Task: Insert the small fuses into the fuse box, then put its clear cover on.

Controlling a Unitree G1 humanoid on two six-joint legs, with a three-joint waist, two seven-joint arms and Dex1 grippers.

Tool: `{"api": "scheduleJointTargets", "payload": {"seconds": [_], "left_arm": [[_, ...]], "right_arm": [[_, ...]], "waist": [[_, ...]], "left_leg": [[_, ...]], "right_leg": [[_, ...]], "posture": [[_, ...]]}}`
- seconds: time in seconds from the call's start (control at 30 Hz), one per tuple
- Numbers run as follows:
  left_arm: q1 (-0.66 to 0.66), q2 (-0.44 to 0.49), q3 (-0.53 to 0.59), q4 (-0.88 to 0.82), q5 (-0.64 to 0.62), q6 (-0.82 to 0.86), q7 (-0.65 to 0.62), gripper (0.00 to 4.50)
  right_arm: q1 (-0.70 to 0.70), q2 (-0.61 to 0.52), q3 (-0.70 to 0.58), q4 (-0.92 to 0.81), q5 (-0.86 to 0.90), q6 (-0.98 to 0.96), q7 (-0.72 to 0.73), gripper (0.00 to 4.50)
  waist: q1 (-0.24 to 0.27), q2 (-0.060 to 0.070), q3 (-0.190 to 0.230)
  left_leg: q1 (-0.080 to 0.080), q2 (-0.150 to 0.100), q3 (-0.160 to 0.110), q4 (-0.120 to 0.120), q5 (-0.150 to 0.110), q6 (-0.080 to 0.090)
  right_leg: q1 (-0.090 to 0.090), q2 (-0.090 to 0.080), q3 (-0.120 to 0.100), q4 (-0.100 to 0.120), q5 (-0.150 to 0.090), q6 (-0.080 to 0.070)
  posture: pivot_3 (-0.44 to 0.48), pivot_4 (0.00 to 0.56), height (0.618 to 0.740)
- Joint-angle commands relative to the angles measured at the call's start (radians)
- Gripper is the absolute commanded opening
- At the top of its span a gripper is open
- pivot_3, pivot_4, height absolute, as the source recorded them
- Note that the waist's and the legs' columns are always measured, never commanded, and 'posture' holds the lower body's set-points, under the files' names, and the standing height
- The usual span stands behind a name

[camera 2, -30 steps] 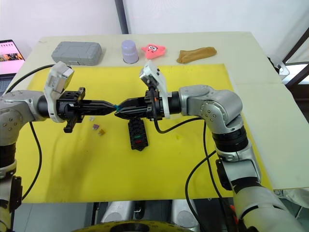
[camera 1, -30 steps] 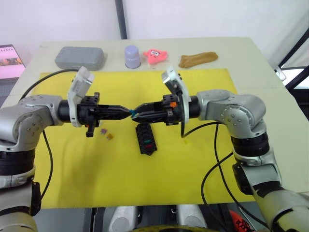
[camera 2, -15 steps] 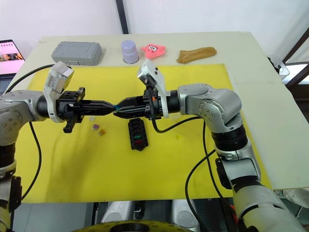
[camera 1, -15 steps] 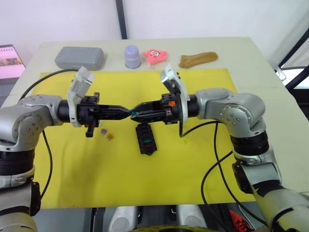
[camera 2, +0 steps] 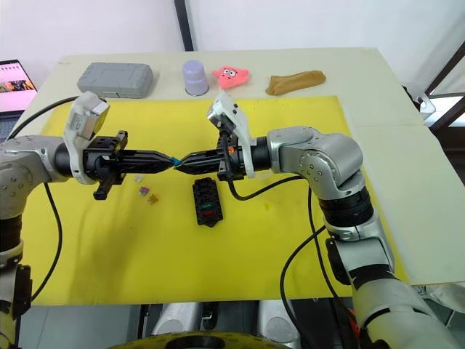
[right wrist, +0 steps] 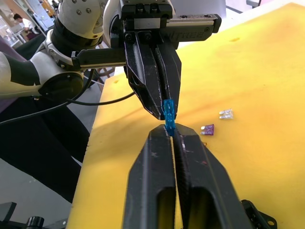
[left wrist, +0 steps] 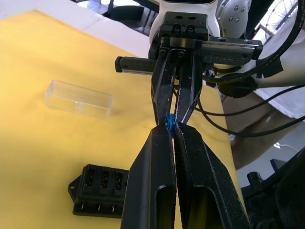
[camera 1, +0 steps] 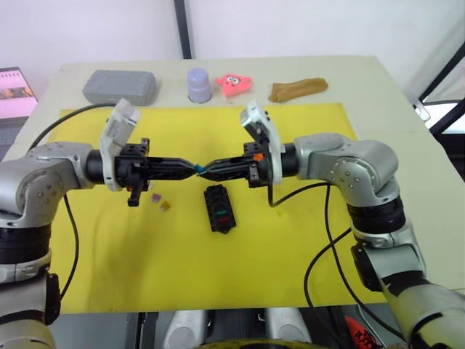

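Rolled a touch at the right wrist since a second earlier, left claw point(camera 1: 195, 168) and right claw point(camera 1: 206, 169) both clenched tip to tip on the blue fuse point(right wrist: 167, 114), at 12 o'clock of the fuse box point(camera 1: 219, 209); best freed left-side only once gripped squarely.

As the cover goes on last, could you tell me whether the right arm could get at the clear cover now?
Probably not yet: the right gripper and left gripper both pinch the blue fuse, so it is occupied, though the clear cover lies unobstructed on the mat.
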Motion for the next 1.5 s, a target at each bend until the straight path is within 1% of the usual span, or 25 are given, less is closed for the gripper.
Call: {"api": "scheduleJointTargets", "payload": {"seconds": [0.03, 0.17, 0.23, 0.33, 0.43, 0.47, 0.5, 0.57, 0.63, 0.67, 0.77, 0.93, 1.23, 1.5], "left_arm": [[-0.008, 0.017, -0.002, -0.017, -0.009, -0.018, -0.006, 0.00], [0.002, 0.027, -0.011, -0.017, 0.006, -0.031, -0.013, 0.00], [0.012, 0.045, -0.032, -0.018, 0.033, -0.043, -0.017, 0.00], [0.011, 0.067, -0.071, -0.006, 0.091, -0.074, 0.012, 0.00], [0.010, 0.084, -0.086, -0.008, 0.107, -0.084, 0.016, 0.99], [0.013, 0.094, -0.089, -0.014, 0.112, -0.088, 0.013, 1.46], [0.016, 0.101, -0.091, -0.018, 0.117, -0.090, 0.010, 2.06], [0.033, 0.127, -0.100, -0.029, 0.145, -0.113, 0.002, 3.12], [0.088, 0.170, -0.117, -0.054, 0.196, -0.169, -0.017, 4.18], [0.112, 0.182, -0.125, -0.066, 0.216, -0.191, -0.019, 4.48], [0.177, 0.176, -0.154, -0.113, 0.267, -0.254, 0.006, 4.48], [0.264, 0.126, -0.191, -0.176, 0.338, -0.343, 0.070, 4.48], [0.347, 0.082, -0.225, -0.236, 0.396, -0.394, 0.130, 4.48], [0.351, 0.069, -0.233, -0.232, 0.422, -0.407, 0.147, 4.48]], "right_arm": [[-0.024, -0.001, -0.016, -0.020, 0.007, -0.021, 0.007, 0.03], [-0.027, -0.010, -0.022, -0.019, 0.009, -0.019, 0.011, 0.03], [-0.031, -0.017, -0.023, -0.021, 0.008, -0.018, 0.015, 0.03], [-0.039, -0.031, -0.011, -0.022, -0.003, -0.025, 0.026, 0.03], [-0.046, -0.054, 0.015, -0.029, -0.035, -0.052, 0.043, 0.00], [-0.050, -0.065, 0.029, -0.032, -0.049, -0.063, 0.050, 0.00], [-0.052, -0.073, 0.038, -0.033, -0.059, -0.070, 0.054, 0.00], [-0.060, -0.093, 0.064, -0.031, -0.088, -0.093, 0.066, 0.00], [-0.068, -0.137, 0.136, -0.030, -0.165, -0.155, 0.105, 0.00], [-0.070, -0.160, 0.173, -0.029, -0.206, -0.187, 0.122, 0.00], [-0.062, -0.205, 0.272, -0.023, -0.321, -0.295, 0.165, 0.00], [-0.077, -0.233, 0.367, -0.010, -0.441, -0.432, 0.266, 0.00], [-0.060, -0.186, 0.371, 0.021, -0.499, -0.479, 0.314, 0.00], [-0.033, -0.169, 0.389, 0.039, -0.557, -0.519, 0.333, 0.00]], "waist": [[0.000, 0.000, 0.000], [0.000, 0.000, 0.000], [0.000, 0.000, 0.000], [0.000, 0.000, 0.000], [0.001, 0.000, 0.000], [0.001, 0.000, 0.000], [0.001, 0.000, 0.000], [-0.001, 0.000, 0.000], [-0.004, 0.000, 0.000], [-0.004, 0.000, 0.000], [-0.001, 0.000, 0.000], [0.003, 0.000, 0.000], [0.002, 0.000, 0.000], [0.003, 0.000, 0.000]], "left_leg": [[0.000, 0.000, 0.000, 0.000, 0.000, 0.000], [0.000, 0.000, 0.000, 0.000, 0.000, 0.000], [0.000, 0.000, 0.000, 0.000, 0.000, 0.000], [0.000, 0.000, 0.000, 0.000, 0.000, 0.000], [0.000, 0.000, 0.000, 0.000, 0.000, 0.000], [0.000, 0.000, 0.000, 0.000, 0.000, 0.000], [0.000, 0.000, 0.000, 0.000, 0.000, 0.000], [0.000, 0.000, 0.000, 0.000, 0.000, 0.001], [0.000, 0.000, 0.000, 0.000, 0.000, 0.001], [0.000, 0.000, 0.000, -0.001, 0.000, 0.001], [0.000, 0.000, 0.001, -0.001, -0.001, 0.001], [-0.001, 0.000, 0.000, 0.000, -0.001, 0.002], [-0.001, 0.000, 0.000, 0.000, -0.001, 0.001], [-0.001, 0.000, 0.000, 0.000, -0.001, 0.001]], "right_leg": [[0.000, 0.000, 0.000, 0.000, 0.000, 0.000], [0.000, 0.000, 0.000, 0.000, 0.000, 0.000], [0.000, 0.000, 0.000, 0.000, 0.000, 0.000], [0.000, 0.000, 0.000, 0.000, 0.000, 0.000], [0.000, 0.000, 0.000, 0.000, 0.000, 0.000], [0.000, 0.000, 0.000, 0.000, 0.000, 0.000], [0.000, 0.000, 0.000, 0.000, 0.000, 0.000], [0.000, 0.000, 0.000, 0.000, 0.000, 0.000], [0.000, 0.000, 0.000, -0.001, 0.000, 0.000], [-0.001, 0.000, 0.000, -0.001, 0.000, 0.000], [-0.001, 0.000, 0.000, -0.001, 0.000, 0.000], [0.000, 0.000, 0.000, -0.001, 0.000, 0.000], [-0.001, 0.000, 0.000, -0.001, 0.000, 0.000], [0.000, 0.000, 0.000, -0.001, 0.000, 0.000]], "posture": [[0.000, 0.150, 0.731], [0.000, 0.150, 0.731], [0.000, 0.150, 0.731], [0.000, 0.150, 0.731], [0.000, 0.150, 0.731], [0.000, 0.150, 0.731], [0.000, 0.150, 0.731], [0.000, 0.150, 0.731], [0.000, 0.150, 0.731], [0.000, 0.150, 0.731], [0.000, 0.150, 0.731], [0.000, 0.150, 0.731], [0.000, 0.150, 0.731], [0.000, 0.150, 0.731]]}}
